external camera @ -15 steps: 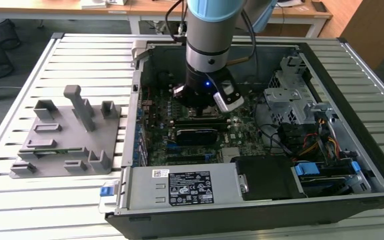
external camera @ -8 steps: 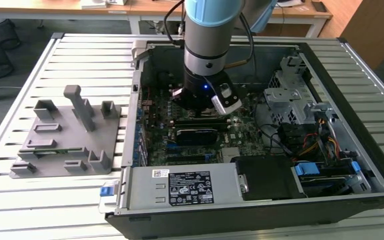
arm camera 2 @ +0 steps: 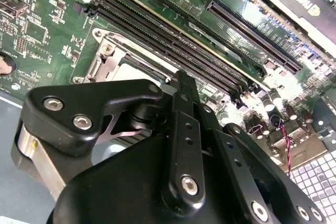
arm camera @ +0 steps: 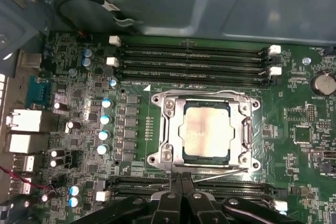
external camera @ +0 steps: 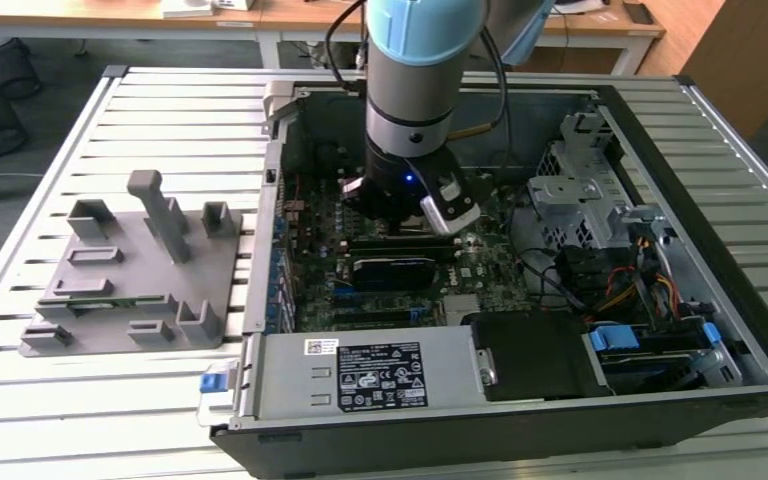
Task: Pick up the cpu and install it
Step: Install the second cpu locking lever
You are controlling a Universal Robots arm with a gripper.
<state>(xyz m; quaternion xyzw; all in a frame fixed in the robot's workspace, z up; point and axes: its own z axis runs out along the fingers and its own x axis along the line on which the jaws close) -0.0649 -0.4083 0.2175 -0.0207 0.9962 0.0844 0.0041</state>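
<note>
Stands nearly upright over the open computer case in the exterior view, as the arm, wrist pointed straight down at the motherboard; hangs low inside the case, just above the board. Clenched at the end effector, in the first wrist view, the two dark fingers pressed together with nothing between them; poised just beside the socket frame, at the edge next to a row of memory slots.

Sits flat inside that metal-framed socket, the cpu, pale silver top facing up and slightly smudged; free of the fingers; glimpsed also in the second wrist view past the fingertip, as a pale patch. Flanked by long black memory slots with white latches; a coin battery off near the board's edge.

Rests on the slatted table, the case, lid off; holds the board, a dark card lying across it, a drive cage and bundled cables toward the exterior view's right, and a metal power supply along the near side. Bears a black label and a small white one, the power supply; print too small to make out.

Lies on the table to the exterior view's left, a grey fixture, with a narrow green strip set in it.
</note>
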